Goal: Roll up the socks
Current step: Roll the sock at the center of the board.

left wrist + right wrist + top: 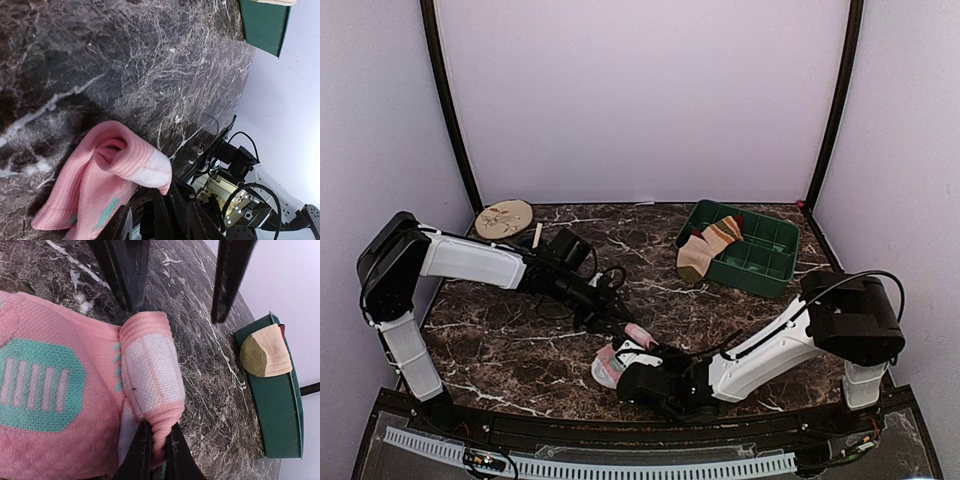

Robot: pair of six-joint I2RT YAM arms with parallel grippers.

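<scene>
A pink sock (613, 362) with teal patches and a white heel lies partly folded on the marble table near the front middle. It also shows in the left wrist view (100, 175) and the right wrist view (75, 390). My right gripper (157, 442) is shut on a pinched fold of this sock at its white and pink end. My left gripper (160, 222) is open just behind the sock. One of its fingers (125, 275) touches the ribbed cuff and the other stands apart over bare table. A tan striped sock (705, 250) hangs over the rim of the green bin.
A green compartment bin (765, 255) stands at the back right, also in the right wrist view (280, 415). A round wooden disc (504, 218) lies at the back left. Both arms cross the table's middle and front.
</scene>
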